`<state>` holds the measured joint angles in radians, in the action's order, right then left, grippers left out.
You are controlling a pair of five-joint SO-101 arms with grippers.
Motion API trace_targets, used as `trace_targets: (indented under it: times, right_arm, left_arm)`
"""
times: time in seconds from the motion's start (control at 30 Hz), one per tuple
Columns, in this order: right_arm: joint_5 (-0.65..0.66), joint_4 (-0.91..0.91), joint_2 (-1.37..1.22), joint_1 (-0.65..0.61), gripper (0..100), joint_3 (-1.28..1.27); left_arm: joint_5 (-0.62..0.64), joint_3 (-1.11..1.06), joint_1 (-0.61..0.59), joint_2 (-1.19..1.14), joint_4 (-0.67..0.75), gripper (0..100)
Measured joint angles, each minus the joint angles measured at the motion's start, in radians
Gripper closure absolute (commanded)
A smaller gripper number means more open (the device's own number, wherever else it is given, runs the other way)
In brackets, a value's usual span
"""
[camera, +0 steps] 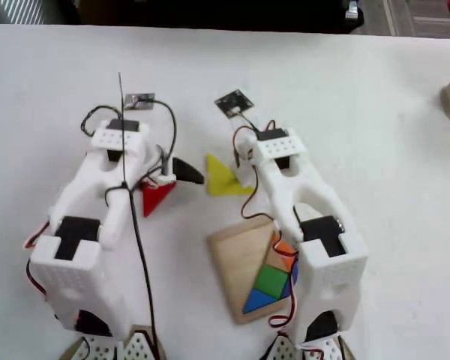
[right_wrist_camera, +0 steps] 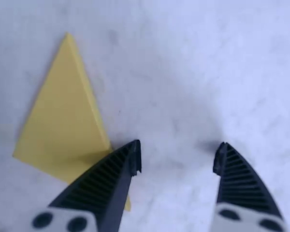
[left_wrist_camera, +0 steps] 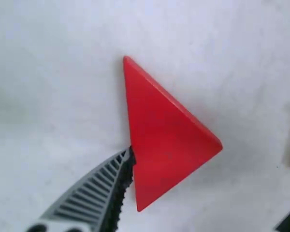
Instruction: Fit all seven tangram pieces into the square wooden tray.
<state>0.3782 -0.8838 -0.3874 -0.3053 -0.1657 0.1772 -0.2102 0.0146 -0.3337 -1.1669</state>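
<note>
**Right end effector (right_wrist_camera: pixel 176 157) spread beside the yellow triangle (right_wrist_camera: pixel 63 116)**

Its jaws stand wide apart, one overlapping a corner of that triangle. The triangle lies flat on the tabletop (camera: pixel 360 112) just beyond the far edge of the wooden tray (camera: pixel 236 259), its sharp tip pointing away from the jaws. The left end effector (camera: pixel 174 177) gapes too, one jaw touching the red triangle (left_wrist_camera: pixel 159 140), left of the tray. The right arm (camera: pixel 315 225) hides part of the coloured pieces (camera: pixel 270 279) inside the tray.

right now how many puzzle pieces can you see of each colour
red triangle: 1
yellow triangle: 1
orange piece: 1
green piece: 1
blue pieces: 2
total: 6 in plain sight; the right arm covers part of the tray, so more may lie there
</note>
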Motion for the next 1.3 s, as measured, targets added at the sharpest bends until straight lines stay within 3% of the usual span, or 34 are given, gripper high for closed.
trace_targets:
  times: [0.3,0.67,0.77,0.97,1.3]
  right_arm:
    - [0.000,0.000,0.000,0.000,75.8,0.000]
    - [0.000,0.000,0.000,0.000,75.8,0.000]
    - [0.000,0.000,0.000,0.000,75.8,0.000]
    - [0.000,0.000,0.000,0.000,75.8,0.000]
    - [0.000,0.000,0.000,0.002,75.8,0.000]
  left_arm:
    - [0.025,0.008,0.002,-0.060,0.012,50]
    - [0.028,0.164,0.000,-0.167,-0.104,50]
    - [0.028,0.164,0.000,-0.167,-0.104,56]
    - [0.028,0.164,0.000,-0.167,-0.104,81]
    - [0.025,0.184,0.012,-0.166,-0.104,80]
